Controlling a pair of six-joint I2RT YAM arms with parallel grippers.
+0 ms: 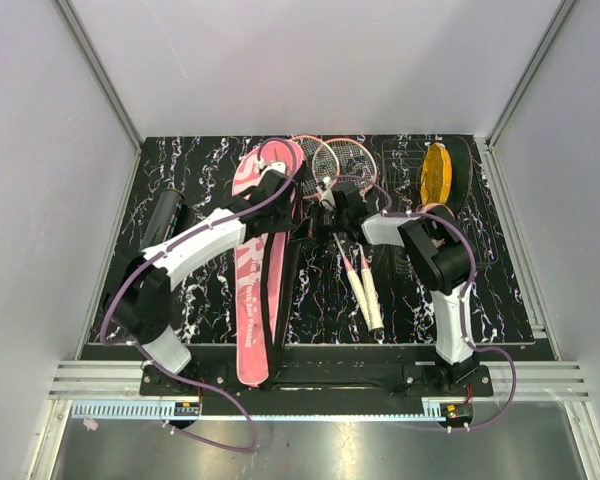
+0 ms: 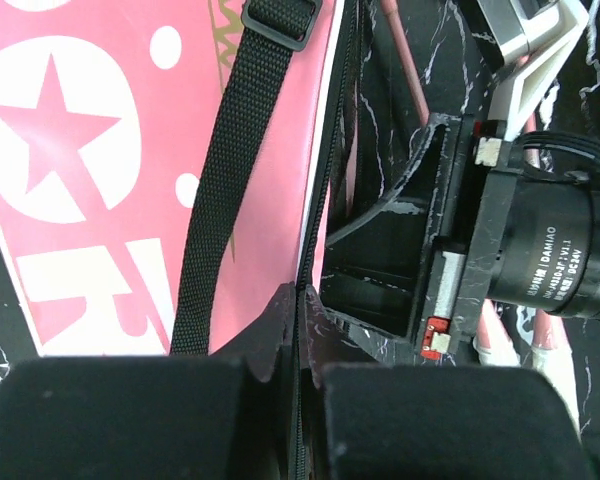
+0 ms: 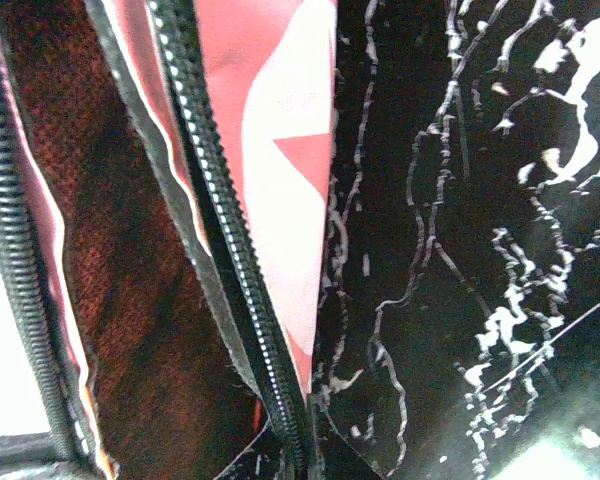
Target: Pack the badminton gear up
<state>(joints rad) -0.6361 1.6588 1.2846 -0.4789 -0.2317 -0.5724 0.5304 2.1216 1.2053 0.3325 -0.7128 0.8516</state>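
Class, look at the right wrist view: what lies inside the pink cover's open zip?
Through the parted zip of the pink cover, only dark reddish lining shows; anything deeper is hidden by its sides.

Marbled table [image 1: 500,290] — pink cover [image 1: 250,300], rackets [image 1: 346,160], tube [image 1: 167,212], disc [image 1: 437,175]

From above, the 2 arms [image 1: 205,240] hide part of the pink cover [image 1: 248,310] and both rackets [image 1: 352,162]. The left gripper [image 2: 300,400] has blurred pads [image 2: 110,420], cut by the bottom edge. The right gripper [image 1: 328,197] is too small to read.
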